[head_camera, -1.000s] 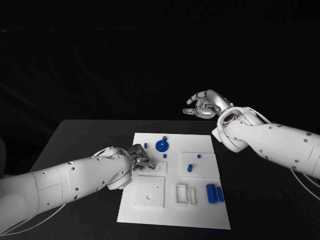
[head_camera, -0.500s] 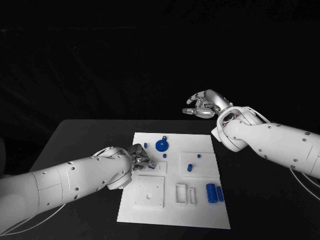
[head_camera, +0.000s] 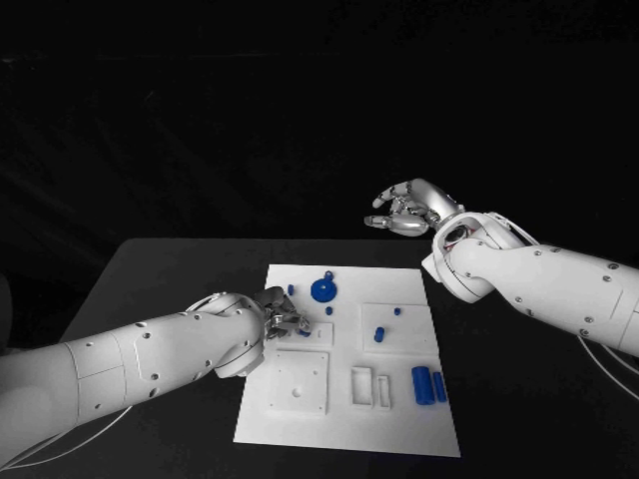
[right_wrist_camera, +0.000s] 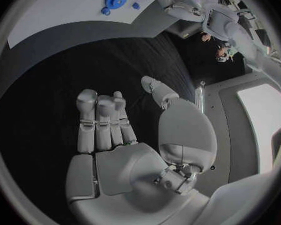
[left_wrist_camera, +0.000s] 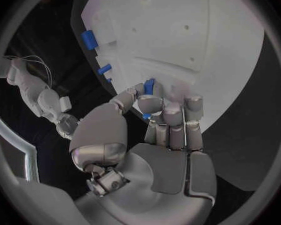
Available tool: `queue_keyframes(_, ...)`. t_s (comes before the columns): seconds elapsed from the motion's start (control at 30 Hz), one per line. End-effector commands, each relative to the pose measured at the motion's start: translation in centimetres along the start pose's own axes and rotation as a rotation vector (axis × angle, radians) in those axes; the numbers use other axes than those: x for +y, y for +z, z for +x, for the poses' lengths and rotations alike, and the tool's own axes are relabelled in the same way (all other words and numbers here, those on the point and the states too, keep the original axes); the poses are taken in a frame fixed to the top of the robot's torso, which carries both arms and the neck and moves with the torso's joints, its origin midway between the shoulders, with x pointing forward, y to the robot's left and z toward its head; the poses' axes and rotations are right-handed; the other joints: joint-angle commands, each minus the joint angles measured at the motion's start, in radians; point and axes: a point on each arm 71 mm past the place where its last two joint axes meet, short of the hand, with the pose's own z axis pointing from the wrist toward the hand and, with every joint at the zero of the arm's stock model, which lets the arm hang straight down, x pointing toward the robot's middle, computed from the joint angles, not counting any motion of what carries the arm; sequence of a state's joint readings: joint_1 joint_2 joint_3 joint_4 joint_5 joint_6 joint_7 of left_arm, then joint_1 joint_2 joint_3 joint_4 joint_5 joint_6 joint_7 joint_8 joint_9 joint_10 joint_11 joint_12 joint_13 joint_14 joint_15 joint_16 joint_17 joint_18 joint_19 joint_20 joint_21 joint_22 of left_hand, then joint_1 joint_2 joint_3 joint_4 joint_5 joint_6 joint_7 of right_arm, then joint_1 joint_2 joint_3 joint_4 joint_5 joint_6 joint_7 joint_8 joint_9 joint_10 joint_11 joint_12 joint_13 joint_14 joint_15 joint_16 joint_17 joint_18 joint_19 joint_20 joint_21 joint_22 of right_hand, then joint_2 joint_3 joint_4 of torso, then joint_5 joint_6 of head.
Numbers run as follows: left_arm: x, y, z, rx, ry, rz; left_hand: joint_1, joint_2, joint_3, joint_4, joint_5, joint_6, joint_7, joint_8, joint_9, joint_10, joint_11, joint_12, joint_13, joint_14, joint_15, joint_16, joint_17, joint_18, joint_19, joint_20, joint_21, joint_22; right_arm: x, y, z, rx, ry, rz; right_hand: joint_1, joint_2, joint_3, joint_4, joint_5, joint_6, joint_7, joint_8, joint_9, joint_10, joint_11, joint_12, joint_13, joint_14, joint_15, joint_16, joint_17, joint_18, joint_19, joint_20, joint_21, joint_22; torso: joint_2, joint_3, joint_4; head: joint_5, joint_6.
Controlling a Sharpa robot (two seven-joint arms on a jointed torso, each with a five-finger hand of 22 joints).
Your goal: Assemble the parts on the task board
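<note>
Left hand [head_camera: 277,321] at the board's [head_camera: 406,419] left edge, fingers closed on a small blue peg [left_wrist_camera: 148,86]; peg's long axis roughly upright over the raised left block, socket just beneath. Right hand [head_camera: 409,212] raised beyond the far right corner, well apart, fingers loosely spread, empty. Left hand plainly nearer.

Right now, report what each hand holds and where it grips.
Left hand pinches a small blue part by its upper end, at the task board. Right hand holds nothing.
</note>
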State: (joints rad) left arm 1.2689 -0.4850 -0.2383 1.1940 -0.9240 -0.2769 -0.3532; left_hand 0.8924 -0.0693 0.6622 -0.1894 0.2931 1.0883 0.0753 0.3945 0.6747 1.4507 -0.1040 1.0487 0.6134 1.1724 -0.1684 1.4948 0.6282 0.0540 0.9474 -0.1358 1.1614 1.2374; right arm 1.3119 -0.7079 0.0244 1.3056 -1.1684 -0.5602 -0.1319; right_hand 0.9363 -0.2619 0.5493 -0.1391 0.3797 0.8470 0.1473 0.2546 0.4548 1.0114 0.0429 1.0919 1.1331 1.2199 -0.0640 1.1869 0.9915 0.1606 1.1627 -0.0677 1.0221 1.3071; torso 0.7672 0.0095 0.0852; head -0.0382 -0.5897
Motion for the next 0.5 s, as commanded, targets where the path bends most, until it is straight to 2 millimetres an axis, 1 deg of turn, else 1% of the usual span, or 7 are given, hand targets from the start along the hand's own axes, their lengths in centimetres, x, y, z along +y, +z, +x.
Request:
queue_keyframes(0.03,-0.25,0.01,0.44,0.016,0.001,0.010,-0.002,0.011,0.001,0.004,0.002,0.218,-0.110,0.006,0.140,-0.029,-0.036,0.007,0.001,0.060,-0.068,0.005,-0.002,0.019,0.005,-0.134,-0.002,0.002,0.09,0.03,0.11,0.014,-0.003,-0.005,0.009,-0.002,-0.001,0.004,0.005,0.003,0.007,0.005,0.001,-0.006,-0.001,0.007,-0.001,-0.005,-0.004,-0.006,-0.001,0.101,0.003,0.002,-0.004,0.001,-0.001,0.0006,0.0005,0.001,0.001)
queue_keyframes(0.13,-0.31,0.02,0.49,0.018,0.002,0.009,-0.003,0.017,0.002,0.001,0.010,0.217,-0.111,0.009,0.140,-0.031,-0.036,0.012,0.001,0.060,-0.068,0.006,-0.003,0.019,0.005,-0.134,-0.002,0.003,0.08,0.02,0.10,0.015,-0.003,-0.004,0.009,-0.002,-0.001,0.004,0.007,0.003,0.007,0.005,0.001,-0.006,-0.001,0.007,-0.002,-0.005,-0.004,-0.006,0.000,0.101,0.003,0.002,-0.004,0.001,0.000,0.0001,0.0003,0.000,0.001)
queue_keyframes(0.17,-0.34,0.02,0.51,0.019,0.002,0.009,-0.004,0.019,0.002,0.000,0.013,0.217,-0.111,0.010,0.140,-0.032,-0.036,0.013,0.001,0.060,-0.068,0.007,-0.003,0.020,0.004,-0.134,-0.003,0.003,0.07,0.02,0.10,0.015,-0.003,-0.004,0.009,-0.002,-0.002,0.005,0.007,0.003,0.007,0.005,0.001,-0.006,-0.001,0.007,-0.002,-0.005,-0.004,-0.006,0.000,0.101,0.003,0.002,-0.004,0.001,0.000,0.0006,0.0003,0.000,0.000)
queue_keyframes(0.2,-0.36,0.03,0.53,0.020,0.003,0.008,-0.004,0.022,0.003,-0.001,0.016,0.216,-0.111,0.011,0.141,-0.032,-0.036,0.014,0.001,0.059,-0.068,0.007,-0.004,0.020,0.004,-0.134,-0.003,0.004,0.05,0.02,0.09,0.015,-0.003,-0.004,0.009,-0.002,-0.002,0.005,0.008,0.003,0.007,0.005,0.001,-0.007,-0.001,0.007,-0.002,-0.005,-0.004,-0.006,0.000,0.101,0.003,0.002,-0.004,0.002,0.000,-0.0002,0.0003,0.001,0.000)
queue_keyframes(0.27,-0.42,0.06,0.59,0.026,0.006,0.007,-0.004,0.026,0.004,-0.005,0.021,0.215,-0.111,0.013,0.141,-0.033,-0.036,0.016,0.000,0.059,-0.068,0.008,-0.004,0.020,0.004,-0.134,-0.002,0.005,0.04,0.02,0.10,0.017,-0.003,-0.003,0.009,-0.002,-0.002,0.005,0.009,0.003,0.007,0.005,0.001,-0.007,-0.001,0.007,-0.002,-0.005,-0.004,-0.006,0.000,0.101,0.003,0.002,-0.004,0.002,0.000,-0.0004,0.0003,0.001,0.001)
queue_keyframes(0.5,-0.46,0.07,0.72,0.040,0.025,0.003,-0.006,0.038,0.009,-0.025,0.055,0.212,-0.112,0.022,0.141,-0.037,-0.038,0.027,-0.004,0.059,-0.069,0.013,-0.008,0.021,0.005,-0.133,-0.002,0.009,-0.03,0.01,0.10,0.021,-0.005,0.000,0.009,-0.002,-0.002,0.005,0.011,0.003,0.007,0.005,0.001,-0.007,-0.001,0.008,-0.003,-0.005,-0.004,-0.006,0.000,0.101,0.003,0.002,-0.005,0.002,0.000,-0.0003,0.0005,0.000,0.000)
